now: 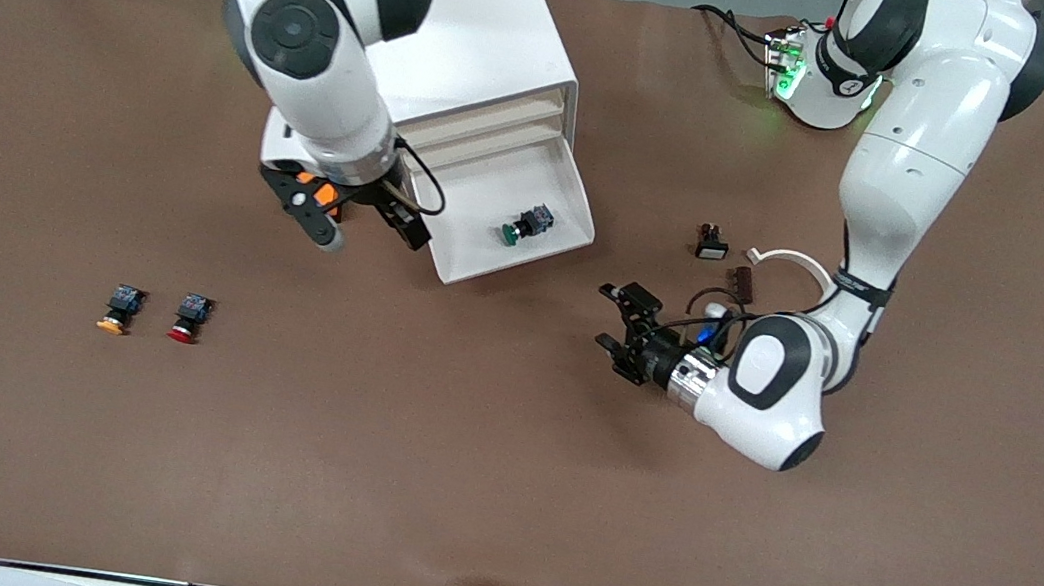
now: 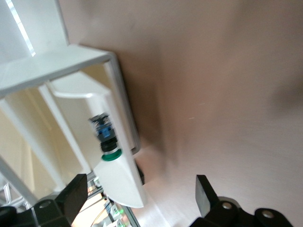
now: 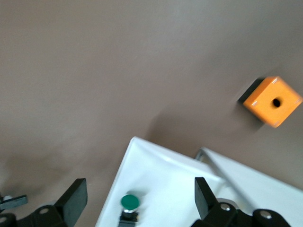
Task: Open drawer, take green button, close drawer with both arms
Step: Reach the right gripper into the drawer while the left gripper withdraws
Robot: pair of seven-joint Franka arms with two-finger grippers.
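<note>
The white cabinet stands between the arms' bases. Its lowest drawer is pulled out. The green-capped button lies on its side in the drawer. My right gripper is open and empty, over the drawer's corner toward the right arm's end. In the right wrist view the button shows between its open fingers, below them in the drawer. My left gripper is open and empty, low over the table beside the drawer, toward the left arm's end. The left wrist view shows the drawer and the button.
A yellow-capped button and a red-capped button lie toward the right arm's end, nearer the camera. A small black and white part, a white curved handle and a brown piece lie by the left arm. An orange block shows beside the cabinet.
</note>
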